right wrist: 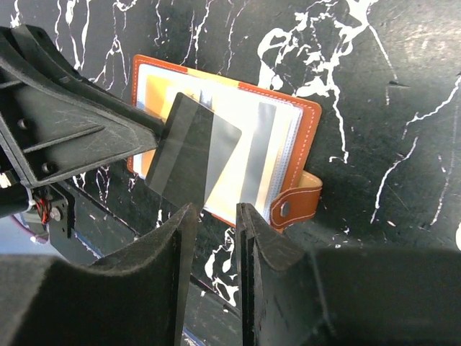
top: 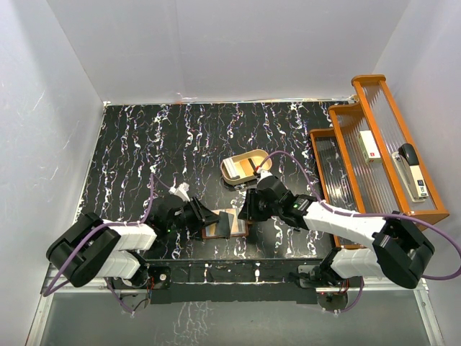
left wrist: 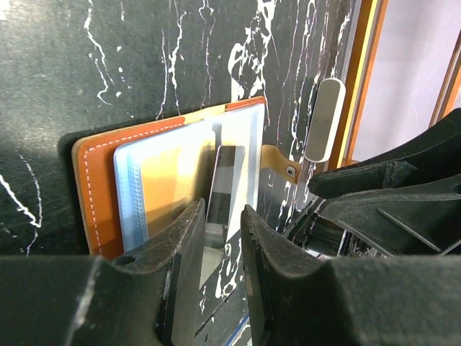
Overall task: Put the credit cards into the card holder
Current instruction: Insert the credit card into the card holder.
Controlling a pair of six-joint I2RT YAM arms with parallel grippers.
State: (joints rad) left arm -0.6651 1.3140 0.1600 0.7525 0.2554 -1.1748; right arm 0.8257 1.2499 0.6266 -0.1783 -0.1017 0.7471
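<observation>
Top view: both arms extend low from the lower corners of the frame, wrists bent toward each other. The left tool [top: 210, 218] and right tool [top: 247, 207] meet over the card holder [top: 238, 231], which lies open on the black marbled surface [top: 144, 144] at lower centre. Only this view shows the tan oval tray [top: 243, 167] above the holder. It also shows the orange tiered rack [top: 374, 151] at right, carrying a stapler [top: 412, 169] and a white box [top: 369, 144]; box print too small to read.

Left wrist view: credit card [left wrist: 229, 184], dark and glossy, sits in the narrow gap between the left fingers [left wrist: 189, 241], over the holder's clear sleeves. Fingers slightly apart; cannot tell whether they pinch the card. White oblong stick [left wrist: 323, 119] at upper right, near the strap snap [left wrist: 289, 171].

Right wrist view: same card tilted over the holder's left page, its left edge at the left tool's tip. Right fingers [right wrist: 253, 238] a little spread, nothing between them, just below the card's lower edge. Card face reads as plain grey with glare.
</observation>
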